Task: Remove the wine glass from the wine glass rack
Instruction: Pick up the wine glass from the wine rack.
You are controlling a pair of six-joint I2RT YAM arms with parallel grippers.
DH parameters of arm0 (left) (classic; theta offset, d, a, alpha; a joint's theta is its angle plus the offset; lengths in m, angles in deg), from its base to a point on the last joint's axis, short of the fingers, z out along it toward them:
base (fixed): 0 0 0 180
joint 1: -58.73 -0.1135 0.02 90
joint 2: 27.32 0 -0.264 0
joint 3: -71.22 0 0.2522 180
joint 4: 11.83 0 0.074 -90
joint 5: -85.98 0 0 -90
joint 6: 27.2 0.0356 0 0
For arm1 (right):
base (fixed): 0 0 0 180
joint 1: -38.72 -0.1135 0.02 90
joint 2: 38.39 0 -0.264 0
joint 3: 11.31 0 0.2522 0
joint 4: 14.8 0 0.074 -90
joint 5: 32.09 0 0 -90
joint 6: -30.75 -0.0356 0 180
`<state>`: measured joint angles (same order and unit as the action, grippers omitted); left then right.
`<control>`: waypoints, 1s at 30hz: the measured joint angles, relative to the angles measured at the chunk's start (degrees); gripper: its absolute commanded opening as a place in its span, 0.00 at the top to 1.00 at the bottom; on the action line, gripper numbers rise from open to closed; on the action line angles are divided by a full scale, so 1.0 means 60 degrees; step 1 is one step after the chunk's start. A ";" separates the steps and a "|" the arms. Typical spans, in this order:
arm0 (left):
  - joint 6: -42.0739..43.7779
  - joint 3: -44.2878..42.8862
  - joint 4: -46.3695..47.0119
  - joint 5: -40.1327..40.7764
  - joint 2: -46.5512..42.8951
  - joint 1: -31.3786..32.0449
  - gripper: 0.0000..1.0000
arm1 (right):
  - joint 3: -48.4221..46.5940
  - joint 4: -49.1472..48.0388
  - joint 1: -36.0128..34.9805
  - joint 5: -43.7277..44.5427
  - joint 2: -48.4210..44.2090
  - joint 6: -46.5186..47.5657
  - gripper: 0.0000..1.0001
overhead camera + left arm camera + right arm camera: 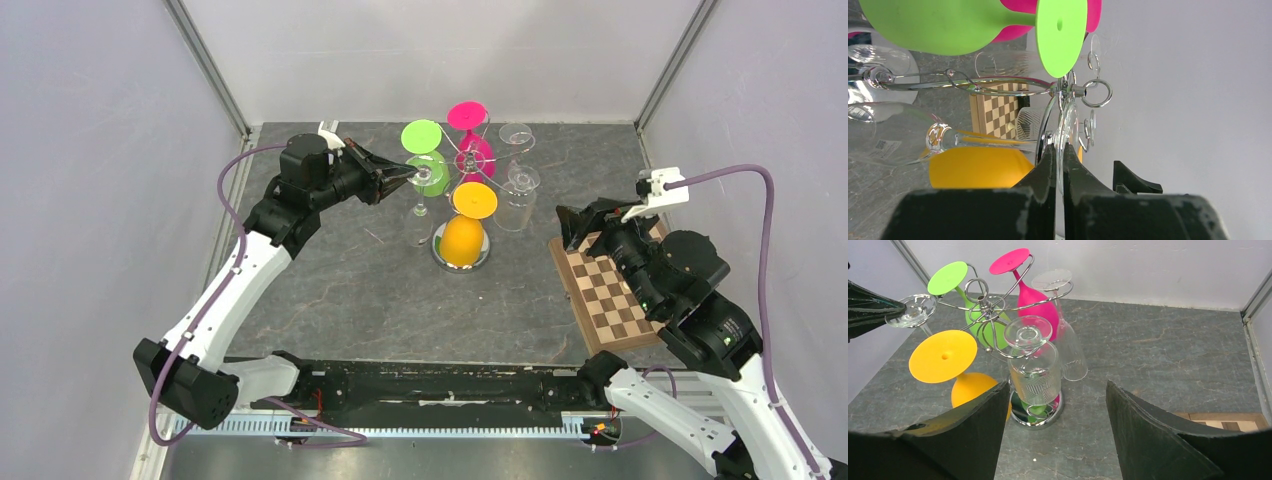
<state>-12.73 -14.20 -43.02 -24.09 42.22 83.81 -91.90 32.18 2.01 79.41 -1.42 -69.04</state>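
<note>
The chrome wine glass rack (470, 160) stands mid-table on a round mirrored base (1048, 415), with glasses hanging upside down from its scroll arms. My left gripper (412, 173) is shut on the foot of a clear wine glass (430, 178) at the outer end of the left arm. In the left wrist view the jaws (1059, 150) pinch the foot's edge beside the chrome wire (1096, 93), and the stem (993, 142) runs left to the bowl. The right wrist view shows that foot (915, 310) held at far left. My right gripper (590, 222) is open and empty, right of the rack.
Green (421, 135), pink (467, 115) and orange (474, 200) glasses hang on the rack, with a clear glass (516, 135) and a ribbed clear glass (520, 195) on the right side. A checkerboard (610, 290) lies at the right. Walls enclose the table.
</note>
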 measured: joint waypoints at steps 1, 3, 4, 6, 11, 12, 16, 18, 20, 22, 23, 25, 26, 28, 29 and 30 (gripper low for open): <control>0.0004 0.0000 0.0007 0.0000 0.0000 0.0000 0.98 | 0.0000 -0.0007 0.0000 0.0000 0.0007 0.0000 0.27; 0.0004 0.0000 0.0007 0.0000 0.0000 0.0000 0.98 | 0.0000 -0.0033 0.0000 0.0000 0.0025 0.0000 0.27; 0.0004 0.0000 0.0004 0.0000 0.0000 0.0000 0.98 | 0.0000 -0.0033 0.0000 0.0000 0.0036 0.0000 0.27; 0.0004 -0.0004 -0.0004 0.0000 -0.0007 0.0000 0.98 | 0.0000 -0.0033 0.0000 0.0000 0.0073 0.0000 0.27; 0.0004 -0.0029 -0.0102 0.0015 -0.0062 0.0000 0.98 | 0.0000 -0.0036 0.0000 -0.0007 0.0124 -0.0007 0.27; 0.0004 -0.0029 -0.0146 0.0025 -0.0098 0.0000 0.97 | 0.0000 -0.0040 0.0000 -0.0011 0.0124 -0.0007 0.27; 0.0007 -0.0029 -0.0382 0.0106 -0.0346 0.0000 0.98 | 0.0000 -0.0102 0.0000 -0.0076 0.0160 -0.0018 0.28; 0.0007 -0.0033 -0.0477 0.0135 -0.0503 0.0000 0.98 | 0.0000 -0.0142 0.0000 -0.0117 0.0208 -0.0029 0.28; 0.0011 -0.0044 -0.0586 0.0164 -0.0630 -0.0004 0.98 | 0.0000 -0.0175 0.0000 -0.0164 0.0266 -0.0036 0.28; 0.0011 -0.0087 -0.0630 0.0164 -0.0707 -0.0058 0.98 | 0.0000 -0.0178 0.0000 -0.0208 0.0310 -0.0040 0.28; 0.0011 -0.0124 -0.0645 0.0160 -0.0714 -0.0091 0.98 | 0.0000 -0.0178 0.0000 -0.0219 0.0317 -0.0040 0.28; 0.0011 -0.0171 -0.0652 0.0153 -0.0718 -0.0175 0.98 | 0.0000 -0.0178 0.0000 -0.0233 0.0321 -0.0044 0.28; 0.0011 -0.0175 -0.0656 0.0149 -0.0718 -0.0226 0.98 | 0.0000 -0.0178 0.0000 -0.0251 0.0317 -0.0044 0.28; 0.0011 -0.0175 -0.0663 0.0149 -0.0718 -0.0317 0.98 | 0.0000 -0.0178 0.0000 -0.0255 0.0313 -0.0040 0.28; 0.0011 -0.0175 -0.0667 0.0149 -0.0718 -0.0368 0.98 | 0.0000 -0.0178 0.0000 -0.0251 0.0313 -0.0040 0.28; 0.0011 -0.0178 -0.0663 0.0142 -0.0718 -0.0404 0.98 | 0.0000 -0.0178 0.0000 -0.0251 0.0313 -0.0040 0.28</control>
<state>-12.66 -15.27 -47.00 -23.24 37.91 81.38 -91.90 31.10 2.01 77.90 0.46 -69.28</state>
